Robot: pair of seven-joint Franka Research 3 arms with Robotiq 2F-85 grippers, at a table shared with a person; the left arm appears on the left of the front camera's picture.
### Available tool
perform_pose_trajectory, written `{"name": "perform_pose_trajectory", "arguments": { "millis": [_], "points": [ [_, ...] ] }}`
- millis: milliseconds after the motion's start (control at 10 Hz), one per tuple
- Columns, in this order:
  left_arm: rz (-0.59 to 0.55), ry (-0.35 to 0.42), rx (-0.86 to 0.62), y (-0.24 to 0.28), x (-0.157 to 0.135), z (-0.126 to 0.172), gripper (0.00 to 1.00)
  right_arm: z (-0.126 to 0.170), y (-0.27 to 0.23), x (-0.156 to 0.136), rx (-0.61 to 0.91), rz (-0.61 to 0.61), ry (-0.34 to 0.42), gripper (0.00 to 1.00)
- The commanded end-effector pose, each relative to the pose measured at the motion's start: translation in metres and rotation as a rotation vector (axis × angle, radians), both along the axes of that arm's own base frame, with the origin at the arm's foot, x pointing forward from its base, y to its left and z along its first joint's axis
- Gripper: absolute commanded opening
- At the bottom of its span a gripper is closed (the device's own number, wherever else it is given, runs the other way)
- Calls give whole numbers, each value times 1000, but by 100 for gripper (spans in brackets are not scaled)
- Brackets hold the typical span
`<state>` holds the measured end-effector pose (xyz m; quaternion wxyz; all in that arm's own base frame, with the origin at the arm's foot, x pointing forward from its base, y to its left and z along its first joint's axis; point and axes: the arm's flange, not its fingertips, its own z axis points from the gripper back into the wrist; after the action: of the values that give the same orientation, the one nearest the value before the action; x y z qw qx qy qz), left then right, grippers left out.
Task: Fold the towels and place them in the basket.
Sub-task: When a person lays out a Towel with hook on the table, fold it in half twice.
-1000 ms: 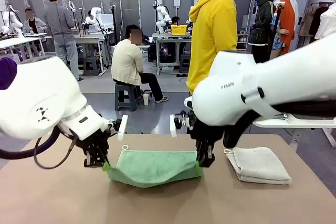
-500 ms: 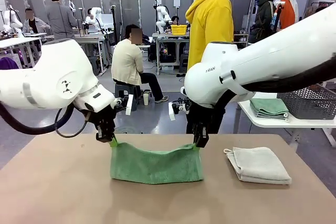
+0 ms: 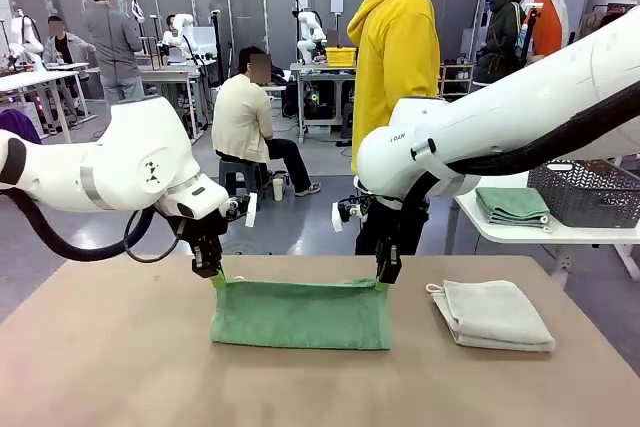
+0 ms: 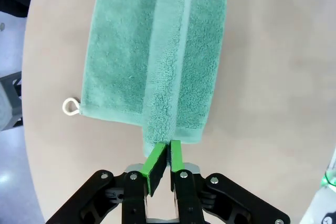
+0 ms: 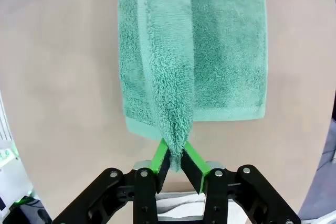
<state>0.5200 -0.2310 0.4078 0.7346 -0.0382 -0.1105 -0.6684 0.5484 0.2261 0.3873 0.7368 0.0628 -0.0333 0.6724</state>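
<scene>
Left hand (image 3: pixel 214 276) and right hand (image 3: pixel 384 280) clamp corners of the green towel (image 3: pixel 300 317) beside the grey towel (image 3: pixel 495 315), mid-fold; the lifted edge needs laying down evenly.

A green terry towel (image 3: pixel 300 315) lies doubled on the surface, its 2 far top corners lifted and the edge between them taut. A white loop (image 4: pixel 70 106) sticks out behind the lifted edge. Near its right, a pale grey-white towel (image 3: pixel 495 314) lies folded flat. Farther right and beyond, a second green towel (image 3: pixel 512 204) lies folded beside the dark mesh basket (image 3: pixel 590 192).
</scene>
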Motion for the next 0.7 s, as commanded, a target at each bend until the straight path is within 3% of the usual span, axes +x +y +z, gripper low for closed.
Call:
{"name": "perform_pose_trajectory", "arguments": {
  "millis": [0,600],
  "points": [
    [12,-3,9,-5,4,5,9,1,8,3,31,-6,18,16],
    [-2,4,-2,-3,1,-2,9,0,0,0,0,0,0,16]
  ]
}}
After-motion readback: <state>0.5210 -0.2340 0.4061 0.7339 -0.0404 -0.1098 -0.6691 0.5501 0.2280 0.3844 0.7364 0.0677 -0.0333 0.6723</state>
